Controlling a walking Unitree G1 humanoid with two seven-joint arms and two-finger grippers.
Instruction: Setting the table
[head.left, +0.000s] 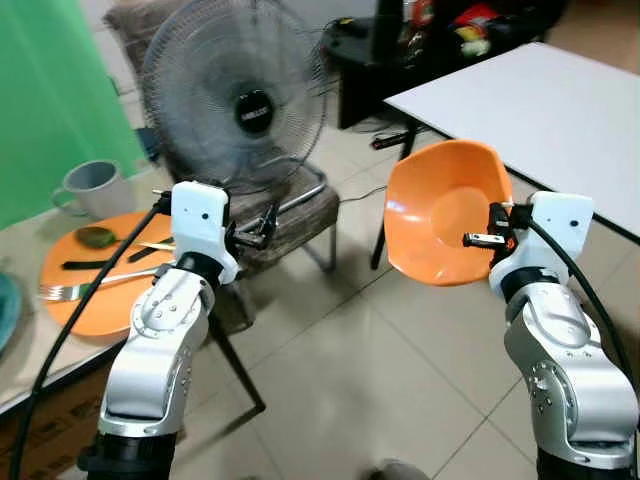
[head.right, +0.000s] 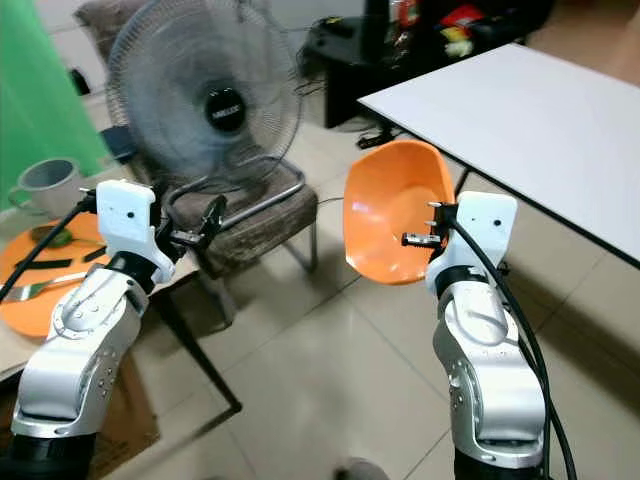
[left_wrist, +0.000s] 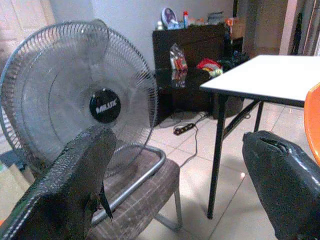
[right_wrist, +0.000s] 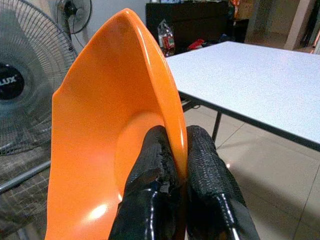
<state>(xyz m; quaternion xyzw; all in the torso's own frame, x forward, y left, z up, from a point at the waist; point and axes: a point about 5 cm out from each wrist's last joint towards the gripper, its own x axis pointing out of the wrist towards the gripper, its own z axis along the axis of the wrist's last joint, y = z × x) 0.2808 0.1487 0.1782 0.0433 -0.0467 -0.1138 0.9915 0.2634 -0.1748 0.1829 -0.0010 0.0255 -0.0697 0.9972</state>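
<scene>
My right gripper (head.left: 480, 238) is shut on the rim of an orange bowl (head.left: 440, 210), held tilted on edge in mid-air over the tiled floor, short of the white table (head.left: 540, 110). In the right wrist view both fingers (right_wrist: 200, 170) pinch the bowl's rim (right_wrist: 115, 125), one inside and one outside. My left gripper (head.left: 262, 226) is raised in front of the chair and fan, open with nothing between its fingers (left_wrist: 70, 185). Behind it, on the left counter, an orange plate (head.left: 95, 290) carries a fork (head.left: 80, 288), a knife and a green item. A grey mug (head.left: 92, 187) stands beside the plate.
A large standing fan (head.left: 235, 95) and a padded metal-framed chair (head.left: 300, 205) stand straight ahead. A dark cabinet (head.left: 400, 50) with clutter sits behind the white table. Cables and a power strip (head.left: 390, 140) lie on the floor. Tiled floor lies between me and the table.
</scene>
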